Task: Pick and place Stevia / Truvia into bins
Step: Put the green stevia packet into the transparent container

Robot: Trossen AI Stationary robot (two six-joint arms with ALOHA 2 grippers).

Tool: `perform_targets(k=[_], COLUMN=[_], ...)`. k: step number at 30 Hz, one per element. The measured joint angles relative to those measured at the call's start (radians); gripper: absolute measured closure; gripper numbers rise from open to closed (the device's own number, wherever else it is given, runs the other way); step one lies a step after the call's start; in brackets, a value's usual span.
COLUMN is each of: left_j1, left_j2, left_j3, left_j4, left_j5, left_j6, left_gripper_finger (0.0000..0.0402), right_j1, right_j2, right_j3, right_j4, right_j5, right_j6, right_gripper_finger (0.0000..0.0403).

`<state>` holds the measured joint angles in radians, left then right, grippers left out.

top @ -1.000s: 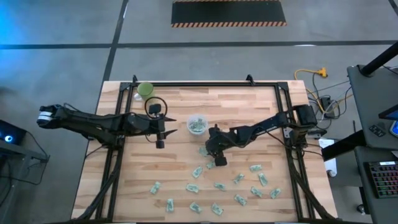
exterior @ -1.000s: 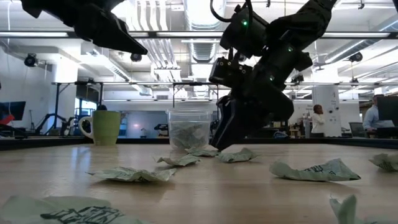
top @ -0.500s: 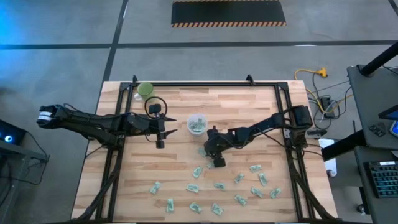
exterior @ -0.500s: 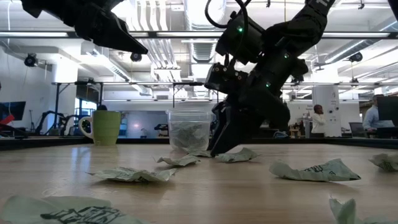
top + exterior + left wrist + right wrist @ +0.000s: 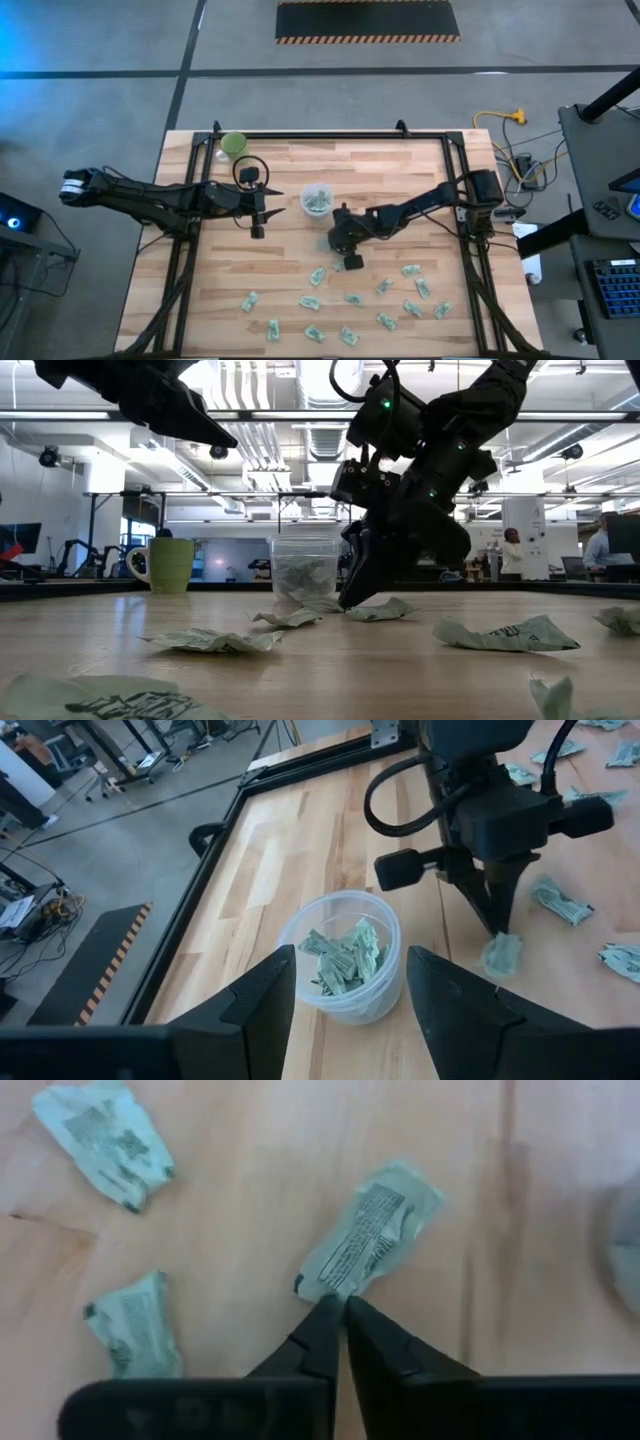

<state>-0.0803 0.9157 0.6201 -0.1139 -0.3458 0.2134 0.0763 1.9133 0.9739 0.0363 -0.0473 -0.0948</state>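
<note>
Several pale green Stevia packets lie flat on the wooden table [image 5: 400, 180], most of them toward its near edge [image 5: 345, 298]. The clear cup [image 5: 316, 199] stands near the middle with packets inside [image 5: 342, 960]. My right gripper [image 5: 342, 1306] is down at the table just near-right of the cup, shut on one packet [image 5: 372, 1235]. My left gripper [image 5: 257, 222] hovers open to the cup's left, touching nothing. My right gripper pinches the packet's near short end [image 5: 328, 1288] between its two fingertips. The fingers slant down from above [image 5: 497, 920], roughly along the packet's length. The packet lies flat on the table, stretching away from the fingertips.
An opaque green mug [image 5: 234, 144] stands at the far left corner. Two loose packets [image 5: 100, 1130] [image 5: 135, 1330] lie close beside the held one. A black frame rail [image 5: 330, 135] runs round the table. Bare wood lies on the far right.
My right gripper has shifted slightly toward the clear cup, dipped to the table and shut on the end of the packet. The packet has stayed flat where it was.
</note>
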Motion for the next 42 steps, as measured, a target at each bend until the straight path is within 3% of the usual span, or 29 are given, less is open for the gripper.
perform_targets(k=[12,15,21,28,34,42], left_j1=[0.000,0.000,0.000,0.000,0.000,0.000], left_j2=[0.000,0.000,0.000,0.000,0.000,0.000], left_j3=[-0.001,-0.001,-0.003,-0.005,-0.005,-0.008], left_j4=[-0.001,0.000,0.000,-0.001,-0.001,0.000], left_j5=[0.000,0.000,0.000,-0.001,0.000,0.000], left_j6=[0.001,0.001,0.002,0.002,0.002,0.001], left_gripper_finger=[0.0226,0.0226,0.0226,0.0226,0.0226,0.0226], right_j1=[-0.001,0.000,-0.057,-0.167,-0.185,-0.185], right_j2=[-0.093,-0.135,-0.186,-0.175,-0.171,-0.171], right_j3=[0.001,0.002,0.003,0.032,0.060,0.103], right_j4=[0.000,-0.004,0.007,0.003,-0.027,-0.116], right_j5=[0.024,0.093,0.342,0.276,0.245,0.224], right_j6=[-0.046,-0.082,-0.166,-0.160,-0.166,-0.166], right_gripper_finger=[0.0394,0.0394,0.0394,0.0394,0.0388,0.0306])
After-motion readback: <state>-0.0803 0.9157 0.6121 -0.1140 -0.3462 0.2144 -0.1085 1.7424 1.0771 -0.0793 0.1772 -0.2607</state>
